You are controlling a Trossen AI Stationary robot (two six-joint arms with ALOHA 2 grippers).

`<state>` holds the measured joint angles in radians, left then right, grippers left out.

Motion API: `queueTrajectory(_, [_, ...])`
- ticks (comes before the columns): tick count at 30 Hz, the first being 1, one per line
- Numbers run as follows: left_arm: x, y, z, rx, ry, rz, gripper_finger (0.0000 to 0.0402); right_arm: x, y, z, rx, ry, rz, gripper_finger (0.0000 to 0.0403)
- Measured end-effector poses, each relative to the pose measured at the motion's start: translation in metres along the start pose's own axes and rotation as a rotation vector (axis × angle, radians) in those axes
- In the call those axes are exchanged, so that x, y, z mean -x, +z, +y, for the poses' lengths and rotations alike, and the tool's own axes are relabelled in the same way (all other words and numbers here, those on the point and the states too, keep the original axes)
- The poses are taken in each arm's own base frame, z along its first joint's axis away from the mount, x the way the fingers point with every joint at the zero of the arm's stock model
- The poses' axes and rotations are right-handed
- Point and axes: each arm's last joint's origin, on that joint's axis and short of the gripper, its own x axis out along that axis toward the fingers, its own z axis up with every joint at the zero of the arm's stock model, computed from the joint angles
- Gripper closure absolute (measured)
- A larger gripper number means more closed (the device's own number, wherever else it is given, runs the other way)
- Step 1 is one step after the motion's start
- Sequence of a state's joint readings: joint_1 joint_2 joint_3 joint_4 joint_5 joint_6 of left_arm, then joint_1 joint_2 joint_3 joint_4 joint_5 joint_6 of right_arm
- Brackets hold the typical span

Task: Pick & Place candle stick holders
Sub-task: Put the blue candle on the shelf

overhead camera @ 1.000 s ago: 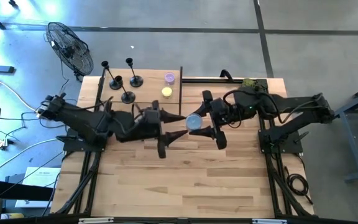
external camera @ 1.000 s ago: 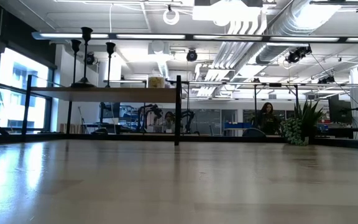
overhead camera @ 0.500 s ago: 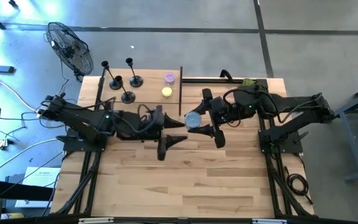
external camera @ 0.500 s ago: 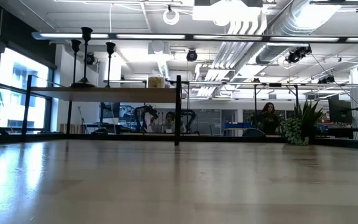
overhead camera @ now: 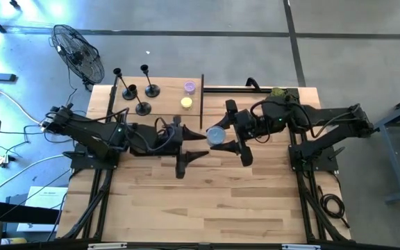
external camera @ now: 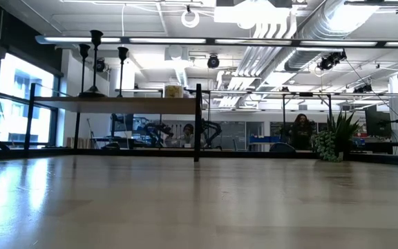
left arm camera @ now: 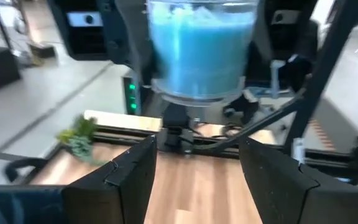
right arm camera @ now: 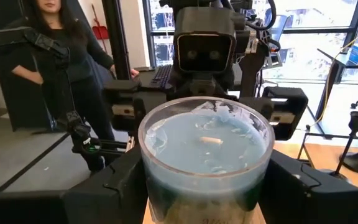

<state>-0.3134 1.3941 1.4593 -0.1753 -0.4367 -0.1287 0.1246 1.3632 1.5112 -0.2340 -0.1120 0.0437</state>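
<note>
Two dark grippers meet at mid-table: the right gripper [overhead camera: 231, 144] is clamped on a clear jar candle [right arm camera: 205, 155] of pale blue wax, its fingers [right arm camera: 114, 180] pressed to either side of the glass, while the left gripper [overhead camera: 192, 148] faces it with jaws parted and nothing between them, the jar just ahead of its fingers [left arm camera: 129, 174] in the left wrist view. Farther back on a raised wooden shelf, a yellow candle [overhead camera: 185, 103] and a purple candle [overhead camera: 189, 87] sit beside a black upright frame [overhead camera: 202, 97]. Beyond them, on the shelf at the table's far left corner, the three candle stick holders [overhead camera: 143, 107] stand upright and apart from both arms, clustered close together. Each looks light, rigid and top-heavy on its thin stem, likely to tip if nudged; a pinch low on the stem, just above the round base, seems the steadiest hold. A floor fan [overhead camera: 78, 52] stands off the table behind them, and a person [right arm camera: 61, 68] waits in the room.
</note>
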Motion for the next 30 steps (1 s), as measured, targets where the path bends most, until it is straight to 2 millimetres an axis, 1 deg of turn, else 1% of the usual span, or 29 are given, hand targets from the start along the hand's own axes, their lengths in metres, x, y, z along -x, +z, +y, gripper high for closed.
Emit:
queueTrajectory(2, [0.0, 0.0, 0.001, -0.02, 0.03, -0.003, 0.0176, 0.0, 0.0, 0.0, 0.0, 0.0, 0.0, 0.0182])
queueTrajectory(7, [-0.001, 0.002, 0.004, -0.009, 0.066, -0.027, 0.0176, 0.0, 0.0, 0.0, 0.0, 0.0, 0.001, 0.0182])
queueTrajectory(11, [-0.011, 0.002, 0.006, 0.005, 0.0, -0.047, 0.0176, 0.0, 0.0, 0.0, 0.0, 0.0, 0.001, 0.0182])
queueTrajectory(13, [-0.02, 0.001, 0.007, 0.013, -0.023, -0.063, 0.0176, 0.0, 0.0, 0.0, 0.0, 0.0, 0.002, 0.0182])
queueTrajectory(18, [-0.029, -0.004, 0.008, 0.005, -0.022, -0.06, 0.0176, 0.0, -0.001, 0.0, -0.001, 0.003, 0.009, 0.0182])
queueTrajectory(20, [-0.03, -0.004, 0.01, -0.016, -0.019, -0.057, 0.0176, 0.0, -0.001, 0.0, -0.001, 0.003, 0.01, 0.0182])
queueTrajectory(30, [-0.03, -0.003, 0.008, -0.01, -0.022, -0.071, 0.0176, 0.0, -0.002, 0.0, -0.001, 0.004, 0.016, 0.0182])
